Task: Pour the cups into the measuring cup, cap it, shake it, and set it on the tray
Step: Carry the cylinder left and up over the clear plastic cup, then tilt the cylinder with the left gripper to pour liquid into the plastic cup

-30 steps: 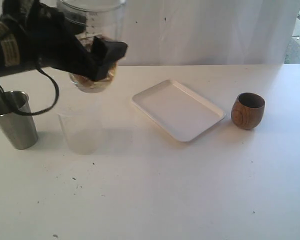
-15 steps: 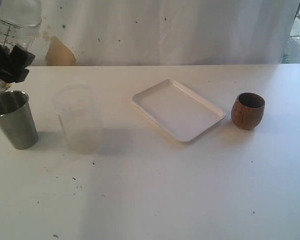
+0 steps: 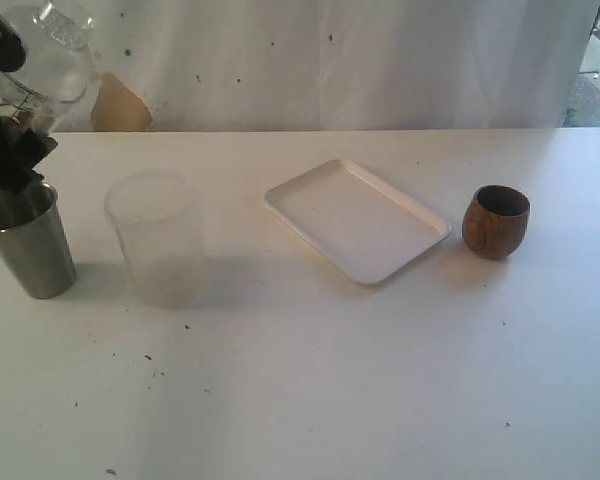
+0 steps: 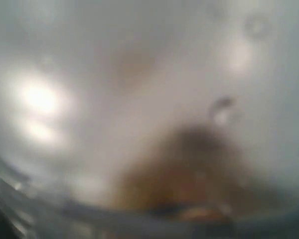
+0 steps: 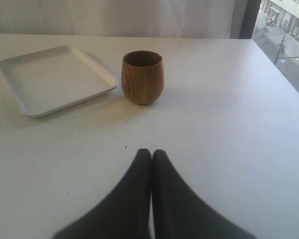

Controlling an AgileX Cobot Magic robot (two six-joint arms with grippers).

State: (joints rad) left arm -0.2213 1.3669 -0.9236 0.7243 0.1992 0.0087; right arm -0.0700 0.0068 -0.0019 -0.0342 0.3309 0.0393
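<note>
At the far left edge of the exterior view, my left gripper (image 3: 10, 135) is shut on the clear measuring cup (image 3: 48, 52). It holds the cup tilted in the air above the steel tumbler (image 3: 27, 242). The left wrist view is a blur filled by the measuring cup (image 4: 139, 89) with brownish contents low in it. The frosted plastic cup (image 3: 158, 240) stands right of the tumbler. The white tray (image 3: 355, 218) lies mid-table, with the wooden cup (image 3: 496, 221) to its right. My right gripper (image 5: 151, 152) is shut and empty, low over the table short of the wooden cup (image 5: 142, 77) and tray (image 5: 55, 79).
A white curtain hangs behind the table, with a tan patch (image 3: 118, 108) low on it at the left. Small dark specks dot the tabletop near the front. The table's right edge (image 5: 281, 64) runs beside a window.
The left arm swung the measuring cup from above the frosted cup to the far left edge. The cup is now tilted over the tumbler. The right gripper's earlier position is not shown.
</note>
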